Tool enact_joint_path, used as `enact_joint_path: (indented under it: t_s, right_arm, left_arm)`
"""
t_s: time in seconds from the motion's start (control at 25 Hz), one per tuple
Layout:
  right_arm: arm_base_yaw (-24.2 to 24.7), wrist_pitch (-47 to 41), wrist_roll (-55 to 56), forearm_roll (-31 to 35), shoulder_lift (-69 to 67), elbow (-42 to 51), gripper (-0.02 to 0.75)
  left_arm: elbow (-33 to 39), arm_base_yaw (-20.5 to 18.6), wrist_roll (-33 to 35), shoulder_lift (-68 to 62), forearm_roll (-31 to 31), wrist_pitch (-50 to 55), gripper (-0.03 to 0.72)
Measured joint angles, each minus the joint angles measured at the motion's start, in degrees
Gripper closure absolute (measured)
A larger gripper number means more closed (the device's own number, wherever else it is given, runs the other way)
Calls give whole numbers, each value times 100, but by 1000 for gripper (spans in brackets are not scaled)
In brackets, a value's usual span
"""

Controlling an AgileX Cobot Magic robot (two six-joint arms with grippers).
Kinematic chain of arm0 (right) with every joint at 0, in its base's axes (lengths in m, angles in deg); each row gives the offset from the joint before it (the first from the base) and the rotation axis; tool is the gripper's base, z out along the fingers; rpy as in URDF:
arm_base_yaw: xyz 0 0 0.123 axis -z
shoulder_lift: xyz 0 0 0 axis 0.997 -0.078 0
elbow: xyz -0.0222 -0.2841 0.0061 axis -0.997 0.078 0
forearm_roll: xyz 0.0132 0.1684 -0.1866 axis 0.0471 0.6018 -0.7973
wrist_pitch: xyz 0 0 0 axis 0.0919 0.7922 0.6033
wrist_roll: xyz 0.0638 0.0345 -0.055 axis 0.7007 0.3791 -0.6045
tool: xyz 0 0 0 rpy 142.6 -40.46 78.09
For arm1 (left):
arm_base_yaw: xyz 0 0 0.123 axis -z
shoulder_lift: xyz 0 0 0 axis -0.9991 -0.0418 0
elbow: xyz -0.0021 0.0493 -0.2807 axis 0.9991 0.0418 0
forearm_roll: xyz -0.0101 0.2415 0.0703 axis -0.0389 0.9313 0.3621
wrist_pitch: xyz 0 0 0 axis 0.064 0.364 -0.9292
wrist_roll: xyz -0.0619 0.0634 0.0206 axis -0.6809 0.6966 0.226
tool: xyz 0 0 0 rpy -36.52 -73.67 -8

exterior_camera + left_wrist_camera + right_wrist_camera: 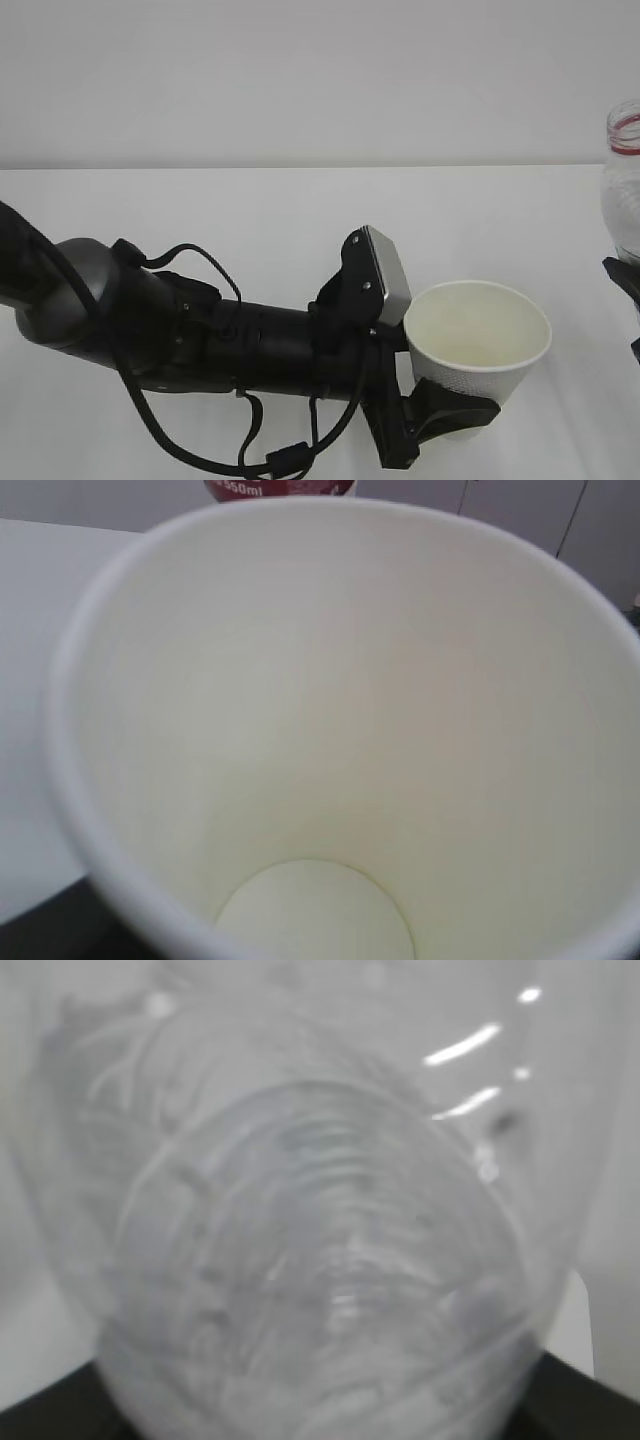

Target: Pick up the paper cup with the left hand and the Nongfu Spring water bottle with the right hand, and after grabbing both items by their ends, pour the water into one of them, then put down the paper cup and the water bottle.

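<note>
The paper cup [478, 340] is white with a cream inside, and it stands upright and open-mouthed at centre right. My left gripper [452, 405] is shut on its lower wall, one black finger [455, 413] wrapping the front. In the left wrist view the cup's inside [340, 730] fills the frame and looks dry. The Nongfu Spring water bottle [625, 190] is clear with a red neck ring. It stands at the right edge, its mouth higher than the cup's rim. My right gripper [626, 282] shows only as a black piece against the bottle. The bottle [320, 1260] fills the right wrist view, blurred.
The white table [250, 215] runs back to a pale wall. My left arm [200, 330], with its cables and grey wrist plate [388, 275], lies across the lower left. A strip of the bottle's red label [280, 488] shows above the cup's rim.
</note>
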Motion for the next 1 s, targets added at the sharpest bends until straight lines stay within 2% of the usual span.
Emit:
enact_joint_path:
  t_s: [1.0]
  right_arm:
    - [0,0,-58,0,0,0,286]
  left_arm:
    - [0,0,0,0,120,0,160]
